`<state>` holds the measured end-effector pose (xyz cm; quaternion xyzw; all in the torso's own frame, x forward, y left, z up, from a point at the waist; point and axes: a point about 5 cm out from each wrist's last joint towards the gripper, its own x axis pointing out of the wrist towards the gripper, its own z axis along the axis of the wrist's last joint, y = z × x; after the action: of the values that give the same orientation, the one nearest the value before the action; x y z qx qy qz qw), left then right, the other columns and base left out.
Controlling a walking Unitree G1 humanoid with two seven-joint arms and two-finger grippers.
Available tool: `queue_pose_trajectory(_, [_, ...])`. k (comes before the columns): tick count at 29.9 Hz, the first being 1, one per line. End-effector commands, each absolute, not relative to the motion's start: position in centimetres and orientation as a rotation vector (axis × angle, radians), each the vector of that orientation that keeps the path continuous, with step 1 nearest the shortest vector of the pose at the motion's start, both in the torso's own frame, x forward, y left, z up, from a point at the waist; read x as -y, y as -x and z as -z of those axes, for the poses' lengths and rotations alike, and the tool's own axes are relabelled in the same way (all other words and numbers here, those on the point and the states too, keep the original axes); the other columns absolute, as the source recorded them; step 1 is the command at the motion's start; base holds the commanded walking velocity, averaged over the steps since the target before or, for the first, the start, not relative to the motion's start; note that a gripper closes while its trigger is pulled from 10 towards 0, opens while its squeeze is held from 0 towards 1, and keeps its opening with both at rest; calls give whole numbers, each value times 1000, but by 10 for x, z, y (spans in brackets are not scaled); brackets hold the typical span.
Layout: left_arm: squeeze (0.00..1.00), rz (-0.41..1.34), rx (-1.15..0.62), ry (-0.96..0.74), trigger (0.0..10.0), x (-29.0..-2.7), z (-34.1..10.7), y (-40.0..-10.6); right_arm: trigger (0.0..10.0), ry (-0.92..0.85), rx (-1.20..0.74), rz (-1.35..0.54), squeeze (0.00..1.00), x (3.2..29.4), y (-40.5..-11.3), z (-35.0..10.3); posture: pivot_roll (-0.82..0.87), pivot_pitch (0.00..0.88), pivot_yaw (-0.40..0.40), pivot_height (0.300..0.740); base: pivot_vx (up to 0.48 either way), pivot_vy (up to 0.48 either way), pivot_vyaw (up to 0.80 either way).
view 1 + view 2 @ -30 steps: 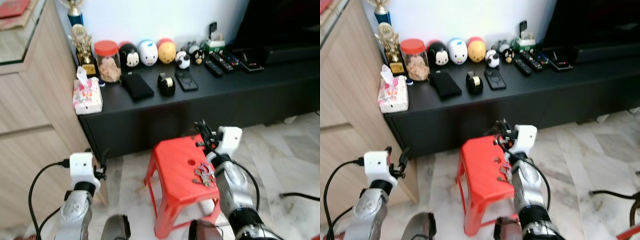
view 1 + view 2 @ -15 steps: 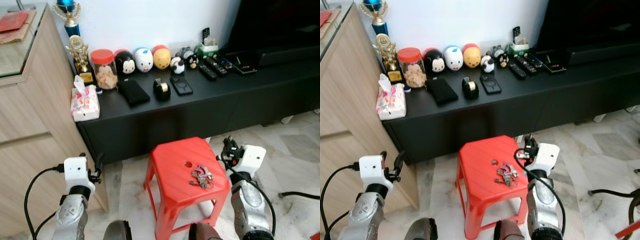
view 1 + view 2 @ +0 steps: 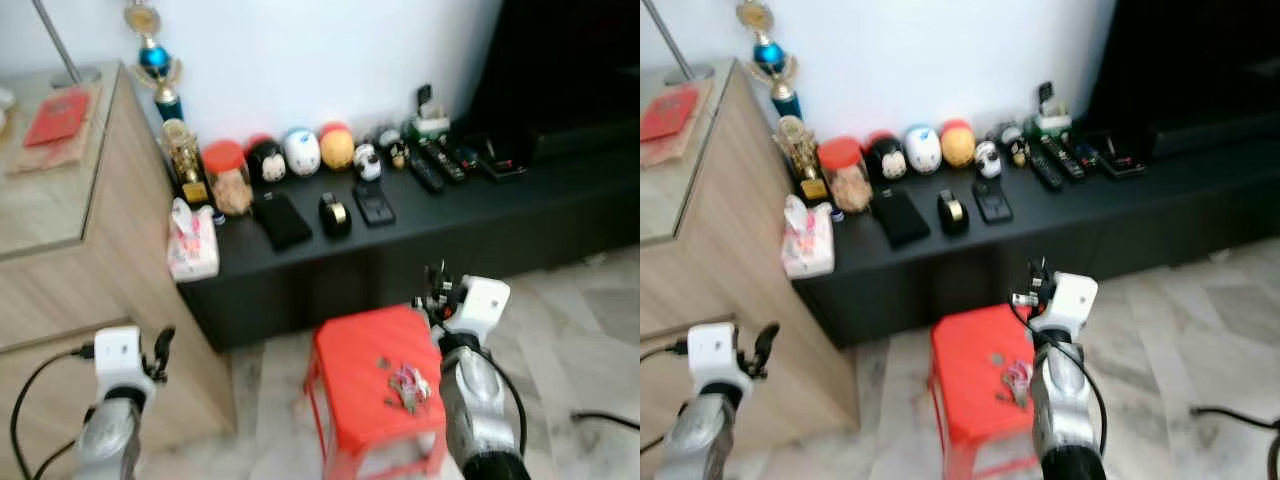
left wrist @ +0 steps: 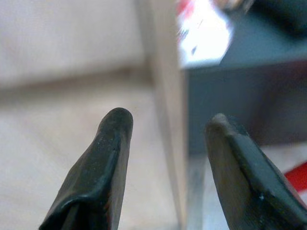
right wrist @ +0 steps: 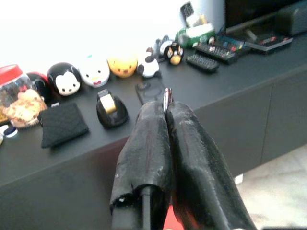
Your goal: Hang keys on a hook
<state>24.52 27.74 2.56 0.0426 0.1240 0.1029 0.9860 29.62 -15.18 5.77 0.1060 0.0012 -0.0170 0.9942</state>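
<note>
Right gripper, jaws pinched on a thin metal ring, rises over keys on the red stool; left jaws gape idle

You see a red stool on the marble floor, carrying the keys near its right edge. Behind it, the black console bears a tissue pack at its left end, a jar, round figurines, a tape dispenser and remotes.
</note>
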Motion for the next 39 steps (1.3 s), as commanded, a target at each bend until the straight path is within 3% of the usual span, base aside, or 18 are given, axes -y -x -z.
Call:
queue_pose_trajectory(1, [0,-218,-338,-92,10000,-284,-10,-235,10000,-203,4,45,0,153,-293,-57,-18,0,40,740,0,0,0])
queue_pose_trajectory(9, [0,-233,-612,-96,10000,-287,33,-204,10000,-165,-4,52,0,161,-289,-56,-96,0,44,740,0,0,0])
queue_pose_trajectory(14, [0,-215,-745,-57,10000,-273,54,-186,10000,-136,-13,85,0,174,-286,-53,-74,0,51,740,0,0,0])
queue_pose_trajectory(21, [0,-177,-796,-38,10000,-259,64,-179,10000,-133,-24,126,0,184,-290,-53,-33,0,36,740,0,0,0])
queue_pose_trajectory(27, [0,-221,-842,-4,10000,-263,70,-168,10000,-129,-28,116,0,180,-298,-57,-41,0,12,740,0,0,0])
queue_pose_trajectory(39, [0,-238,-950,33,10000,-259,86,-135,10000,-103,-55,94,0,186,-292,-52,-62,0,-11,740,-257,0,0])
